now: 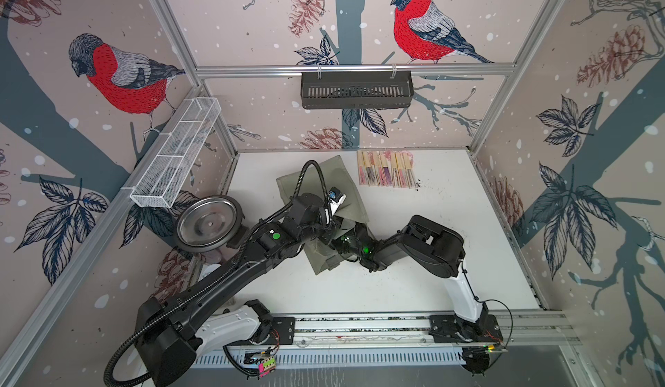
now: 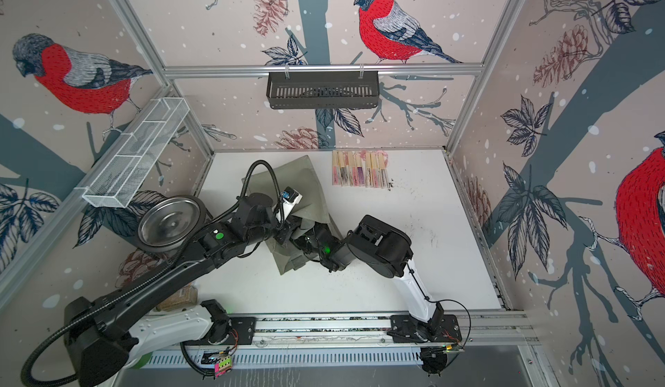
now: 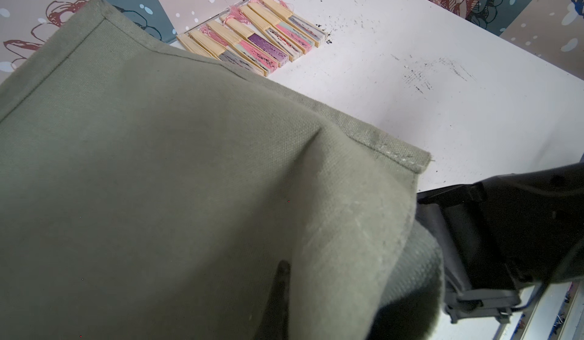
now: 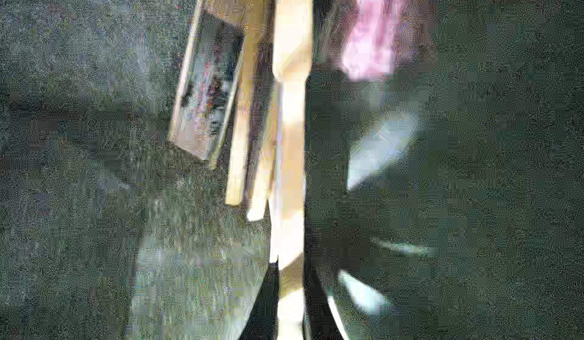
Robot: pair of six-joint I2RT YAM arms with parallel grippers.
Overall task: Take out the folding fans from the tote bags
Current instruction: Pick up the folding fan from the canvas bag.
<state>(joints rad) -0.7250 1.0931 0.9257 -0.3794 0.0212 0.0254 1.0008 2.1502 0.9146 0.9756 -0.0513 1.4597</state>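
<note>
Left arm stretches diagonally from the near-left base to mid-table, wrist bent down over the soft olive-green fabric tote bag [image 1: 324,173]. The left gripper [image 3: 281,287] is clamped tight on the tote's cloth: one dark finger [image 3: 282,275] shows outside, cloth draped over the rest. Right arm rises from the near-right base, elbow high, forearm running left into the tote's mouth. The right gripper [image 4: 290,278] is inside the bag, jaws pressed either side of a pale bamboo slat fan [image 4: 289,164] (wrist view v. blurry, but the slat sits between both fingers). Beside it in the bag lies a grey patterned closed fan [image 4: 208,85]. A row of closed bamboo fans w/ pink and purple fabric [image 1: 387,169] lies at the far edge of the white tabletop [image 1: 467,241], near the tote, not touching. Round steel dish [image 1: 208,223] sits by the left wall; white wire-mesh tray [image 1: 176,155] and black slotted basket [image 1: 356,90] hang on frame rails. Tote cloth blocks most of the left wrist view.
</note>
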